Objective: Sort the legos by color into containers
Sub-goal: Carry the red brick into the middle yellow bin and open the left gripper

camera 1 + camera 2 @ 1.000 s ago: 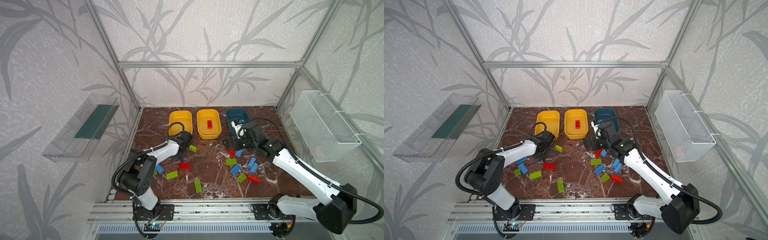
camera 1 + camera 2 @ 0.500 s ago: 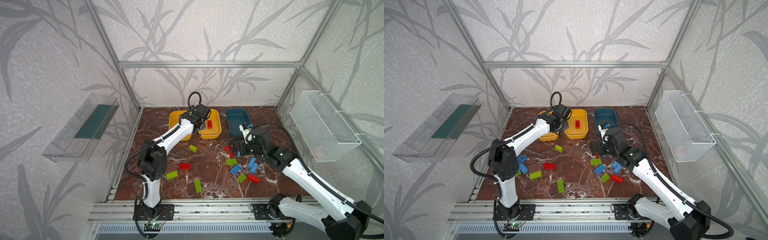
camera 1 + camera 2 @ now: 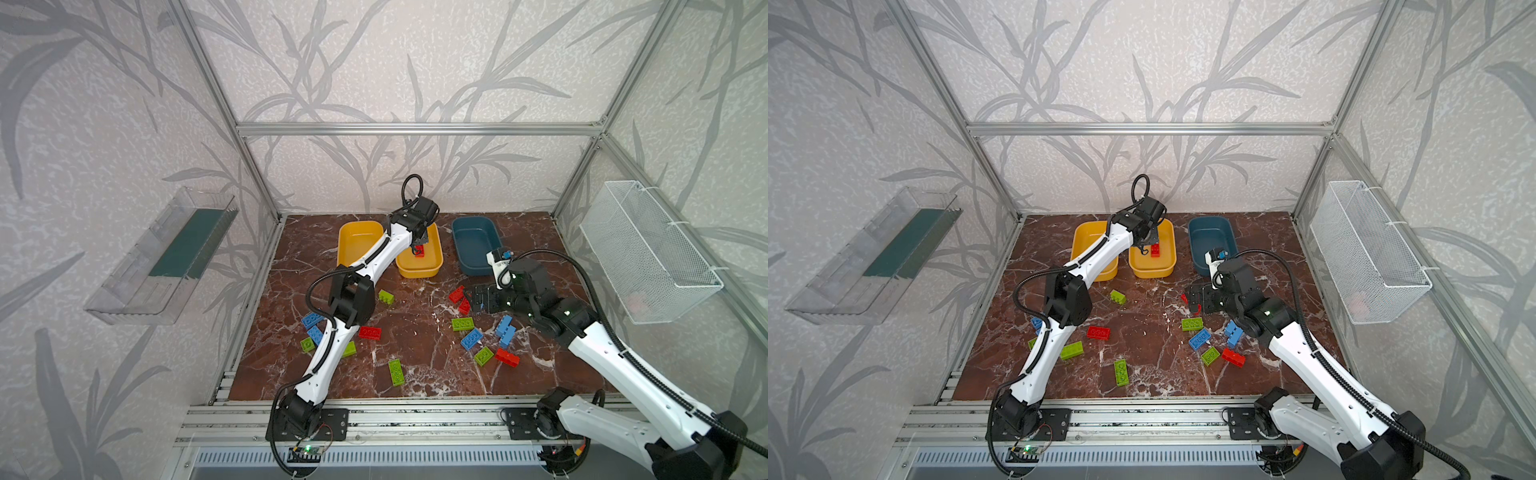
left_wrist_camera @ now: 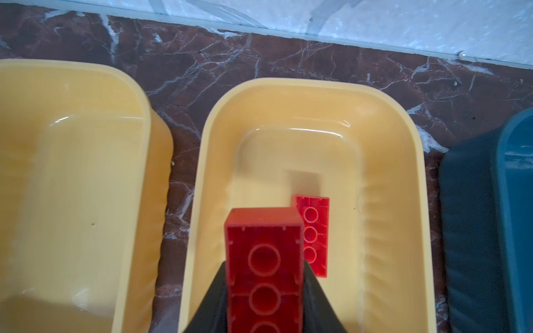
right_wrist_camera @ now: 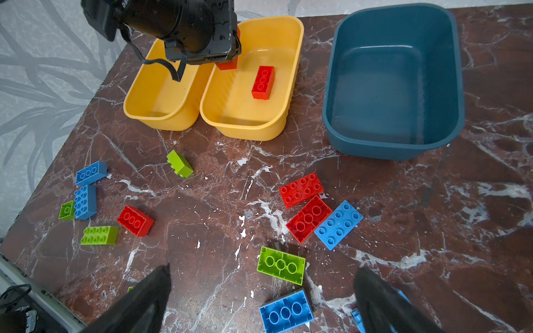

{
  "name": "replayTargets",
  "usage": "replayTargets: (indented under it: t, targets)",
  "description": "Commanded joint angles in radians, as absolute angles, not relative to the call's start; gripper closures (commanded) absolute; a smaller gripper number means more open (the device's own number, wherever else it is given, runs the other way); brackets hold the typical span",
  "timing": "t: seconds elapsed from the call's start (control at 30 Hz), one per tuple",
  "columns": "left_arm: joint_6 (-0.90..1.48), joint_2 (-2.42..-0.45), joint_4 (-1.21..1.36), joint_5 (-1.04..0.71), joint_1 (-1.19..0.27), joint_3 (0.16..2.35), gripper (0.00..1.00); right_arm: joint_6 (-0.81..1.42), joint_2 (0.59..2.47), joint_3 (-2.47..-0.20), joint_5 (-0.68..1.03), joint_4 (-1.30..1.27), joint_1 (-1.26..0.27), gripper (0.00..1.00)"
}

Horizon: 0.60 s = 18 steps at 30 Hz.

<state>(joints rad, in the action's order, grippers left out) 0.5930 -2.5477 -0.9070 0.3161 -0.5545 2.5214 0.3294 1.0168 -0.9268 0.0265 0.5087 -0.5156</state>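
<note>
**What I cannot make out from here**

In the left wrist view the lower edge cuts off the held red brick (image 4: 264, 239). Of the left pincer (image 4: 264, 268) I get only two dark wedges of its fingers (image 4: 209, 305). The held brick covers a corner of the second red brick (image 4: 314, 233) lying in the middle yellow tub (image 4: 403, 201). The left yellow tub (image 4: 138, 173) and the teal tub (image 4: 476, 230) run off the sides.

In both top views the left arm (image 3: 386, 253) hides part of the left yellow tub and some of the blue and green bricks (image 3: 311, 320) by its elbow. A pinkish shape (image 3: 636, 301) in the wire basket (image 3: 648, 249) is too blurred for me to name.

In the right wrist view a blue brick (image 5: 356, 315) sits mostly behind a finger (image 5: 383, 302) of the right pincer (image 5: 263, 269).
</note>
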Motion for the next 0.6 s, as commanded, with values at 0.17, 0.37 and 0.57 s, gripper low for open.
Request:
replayTargets:
  t: [0.17,0.37,0.57]
  targets:
    - [0.558,-2.616,-0.903,0.310,-0.538,2.629,0.35,0.327,1.011,-0.914,0.032,0.531,-0.476,0.01]
    - [0.561,-2.540,-0.900,0.247,-0.540,2.594,0.30,0.325,1.009,-0.908,0.040,0.529,-0.474,0.01]
    - [0.576,-2.277,-0.809,0.252,-0.557,2.236,0.30,0.349,0.977,-0.901,0.088,0.528,-0.475,0.01]
